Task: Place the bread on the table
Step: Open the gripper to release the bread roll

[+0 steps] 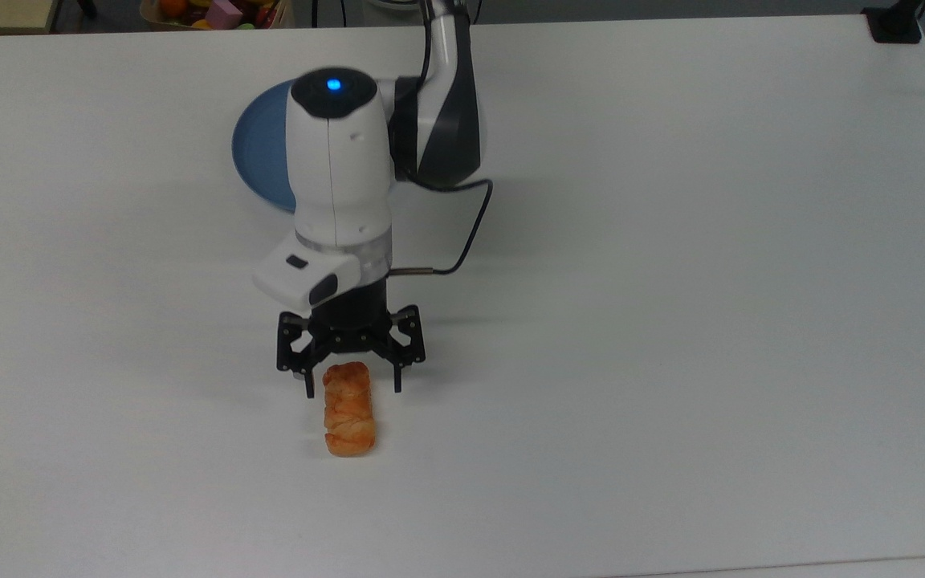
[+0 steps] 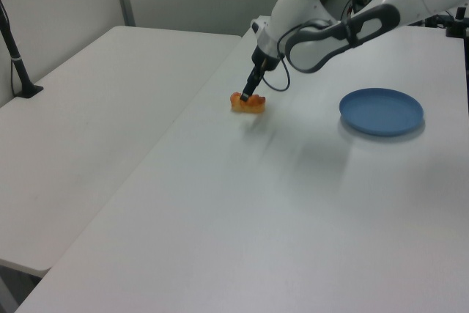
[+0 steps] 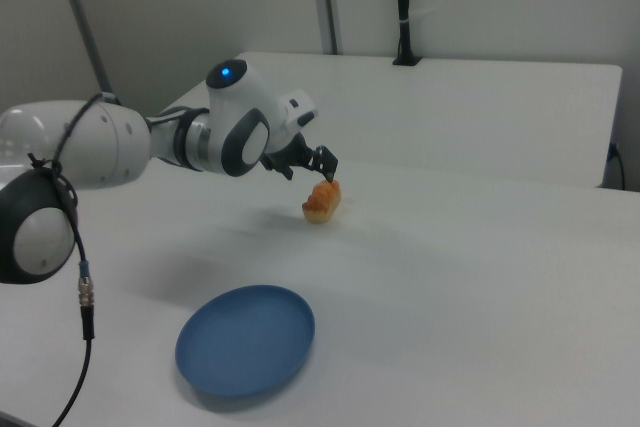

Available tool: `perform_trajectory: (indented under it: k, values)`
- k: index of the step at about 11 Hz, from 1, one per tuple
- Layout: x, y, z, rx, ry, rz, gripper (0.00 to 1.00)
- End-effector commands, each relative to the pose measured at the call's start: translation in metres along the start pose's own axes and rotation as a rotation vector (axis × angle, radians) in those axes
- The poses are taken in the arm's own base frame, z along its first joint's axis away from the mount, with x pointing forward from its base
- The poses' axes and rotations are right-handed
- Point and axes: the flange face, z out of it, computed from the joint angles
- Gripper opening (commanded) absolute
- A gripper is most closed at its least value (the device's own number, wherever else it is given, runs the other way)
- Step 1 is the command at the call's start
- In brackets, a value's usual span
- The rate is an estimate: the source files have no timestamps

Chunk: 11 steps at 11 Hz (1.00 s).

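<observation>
Lower centre of the top view: bread lies on the surface; the pincer, spread wide and empty, should retreat straight upward.

A golden-orange bread with a lumpy, braided-looking crust lies on a plain white table. The black gripper hangs from a white arm with dark grey joint sections and 1 glowing blue light on top. A solid blue plate shows no pattern. A black cable trails from the wrist.
</observation>
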Motion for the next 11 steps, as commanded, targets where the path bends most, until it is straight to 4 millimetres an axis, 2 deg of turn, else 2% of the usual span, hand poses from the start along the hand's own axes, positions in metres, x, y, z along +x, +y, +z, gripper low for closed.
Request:
perform_trajectory:
  k: [1, 2, 4, 7, 10, 11]
  values:
    - [-0.008, 0.005, -0.079, 0.029, -0.068, 0.035, 1.0]
    - [-0.008, 0.01, -0.104, 0.04, -0.124, 0.053, 1.0]
    - [-0.01, 0.028, -0.167, 0.053, -0.224, 0.138, 1.0]
    - [-0.024, 0.034, -0.252, 0.062, -0.342, 0.263, 1.0]
    - [-0.043, 0.031, -0.31, 0.069, -0.424, 0.314, 1.0]
    - [-0.051, 0.03, -0.323, 0.073, -0.439, 0.313, 1.0]
